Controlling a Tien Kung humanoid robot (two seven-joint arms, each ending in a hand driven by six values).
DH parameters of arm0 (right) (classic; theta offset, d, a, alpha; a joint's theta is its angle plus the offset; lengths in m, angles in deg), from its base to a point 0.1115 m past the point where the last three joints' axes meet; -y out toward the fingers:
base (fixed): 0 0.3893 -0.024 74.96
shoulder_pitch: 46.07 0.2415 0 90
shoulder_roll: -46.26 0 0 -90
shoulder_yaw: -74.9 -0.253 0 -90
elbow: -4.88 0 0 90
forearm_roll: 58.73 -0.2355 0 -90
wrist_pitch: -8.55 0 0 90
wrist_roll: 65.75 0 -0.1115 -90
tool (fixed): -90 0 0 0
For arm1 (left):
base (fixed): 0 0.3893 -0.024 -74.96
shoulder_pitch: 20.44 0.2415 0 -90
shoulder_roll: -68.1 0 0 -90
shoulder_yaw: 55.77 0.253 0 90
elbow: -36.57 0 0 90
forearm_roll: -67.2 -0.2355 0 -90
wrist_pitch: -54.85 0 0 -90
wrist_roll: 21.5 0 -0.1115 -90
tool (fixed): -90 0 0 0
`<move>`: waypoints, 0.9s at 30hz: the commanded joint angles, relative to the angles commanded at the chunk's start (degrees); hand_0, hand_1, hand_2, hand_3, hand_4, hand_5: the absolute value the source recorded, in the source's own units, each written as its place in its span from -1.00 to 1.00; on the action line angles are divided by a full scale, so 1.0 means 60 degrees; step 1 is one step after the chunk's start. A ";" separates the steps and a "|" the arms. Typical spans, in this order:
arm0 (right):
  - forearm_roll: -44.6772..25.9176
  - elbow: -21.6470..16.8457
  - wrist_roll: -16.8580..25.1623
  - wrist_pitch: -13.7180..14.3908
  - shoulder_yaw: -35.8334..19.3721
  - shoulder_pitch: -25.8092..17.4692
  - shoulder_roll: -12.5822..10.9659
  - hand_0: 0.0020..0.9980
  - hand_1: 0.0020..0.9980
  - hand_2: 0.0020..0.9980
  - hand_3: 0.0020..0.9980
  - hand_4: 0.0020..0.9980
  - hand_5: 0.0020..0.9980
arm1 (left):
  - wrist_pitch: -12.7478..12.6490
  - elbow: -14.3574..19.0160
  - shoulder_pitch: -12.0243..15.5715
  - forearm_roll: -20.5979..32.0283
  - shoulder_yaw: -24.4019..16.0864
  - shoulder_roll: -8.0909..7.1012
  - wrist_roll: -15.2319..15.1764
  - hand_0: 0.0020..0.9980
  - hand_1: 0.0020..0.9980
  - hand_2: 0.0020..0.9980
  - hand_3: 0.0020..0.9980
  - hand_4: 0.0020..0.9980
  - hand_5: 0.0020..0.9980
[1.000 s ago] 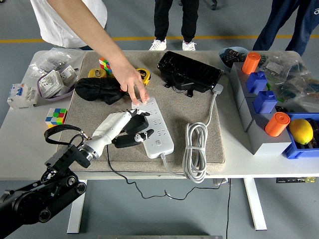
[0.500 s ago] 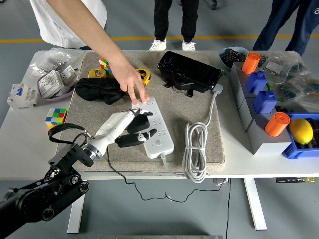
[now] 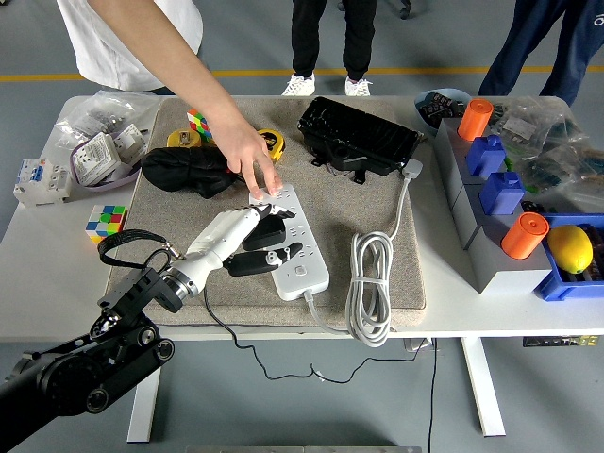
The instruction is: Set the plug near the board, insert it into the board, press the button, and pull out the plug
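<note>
We see our left robot hand [image 3: 247,242] gripping the black plug [image 3: 267,233] against the power strip [image 3: 294,241]; a person's hand [image 3: 253,165] steadies it. Button press and pull-out remain.

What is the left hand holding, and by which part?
The left hand grips the black plug by its body, at the power strip. A person's hand presses the strip's far end.

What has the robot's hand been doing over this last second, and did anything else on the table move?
The robot hand has crept forward along the white power strip, carrying the black plug closer over its sockets. The person's hand kept pressing the strip's far end. The strip, coiled cable and everything else stayed put.
</note>
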 joint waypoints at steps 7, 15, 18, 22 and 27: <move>0.0003 -0.0006 0.0003 -0.0003 0.0014 -0.0002 0.0006 0.24 0.24 0.16 0.08 0.25 -0.76 | 0.0004 0.0076 0.0017 0.0010 -0.0136 -0.0021 -0.0006 0.52 0.56 0.54 0.52 0.57 0.59; 0.0012 0.0001 0.0012 -0.0003 -0.0054 -0.0017 0.0025 0.24 0.24 0.16 0.08 0.25 -0.76 | 0.0003 0.0461 0.0114 0.0130 -0.0400 -0.0128 -0.0053 0.52 0.56 0.54 0.52 0.57 0.59; 0.0021 0.0004 0.0009 0.0002 -0.0058 -0.0019 0.0026 0.24 0.24 0.16 0.08 0.24 -0.76 | 0.0034 0.0924 0.0230 0.0297 -0.0512 -0.0289 -0.0001 0.47 0.54 0.53 0.51 0.57 0.59; 0.0035 0.0003 0.0004 0.0003 -0.0068 -0.0025 0.0027 0.24 0.24 0.16 0.08 0.24 -0.76 | 0.0189 0.1771 0.0440 0.0430 -0.0537 -0.0611 0.0325 0.47 0.54 0.53 0.51 0.57 0.59; 0.0047 0.0009 -0.0001 0.0003 -0.0078 -0.0044 0.0020 0.24 0.24 0.16 0.08 0.24 -0.76 | 0.0777 0.3021 0.0689 0.0459 -0.0616 -0.0992 0.1295 -0.16 0.15 0.25 0.50 0.59 0.32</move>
